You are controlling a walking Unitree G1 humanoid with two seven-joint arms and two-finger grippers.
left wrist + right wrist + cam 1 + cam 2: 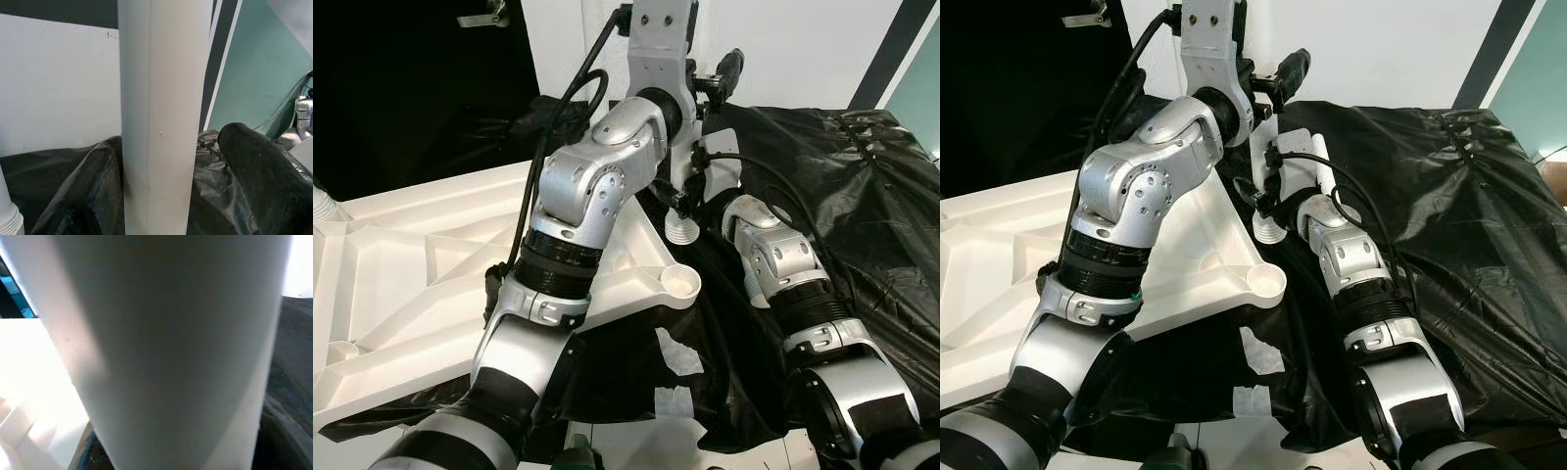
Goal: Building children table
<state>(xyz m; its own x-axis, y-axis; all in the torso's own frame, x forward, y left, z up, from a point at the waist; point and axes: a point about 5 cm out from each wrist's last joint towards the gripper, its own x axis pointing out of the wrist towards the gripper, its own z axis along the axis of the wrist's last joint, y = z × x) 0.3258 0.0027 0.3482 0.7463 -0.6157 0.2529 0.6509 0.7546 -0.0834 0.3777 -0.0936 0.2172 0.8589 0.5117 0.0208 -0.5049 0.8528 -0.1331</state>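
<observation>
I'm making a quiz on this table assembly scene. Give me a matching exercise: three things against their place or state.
Things:
1. white table leg
2. white tabletop
3. black plastic sheet

Places or states:
A. lies underside up, its corner socket open
B. spread crumpled under the work, to the robot's right
C. held upright between black fingers, threaded end down

Pairs: 1-C, 2-A, 3-B

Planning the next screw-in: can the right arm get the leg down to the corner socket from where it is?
Probably yes. The leg hangs above and just behind the socket, its threaded end pointing down with open space between. The left arm crosses over the tabletop beside it and could crowd the move.
</observation>
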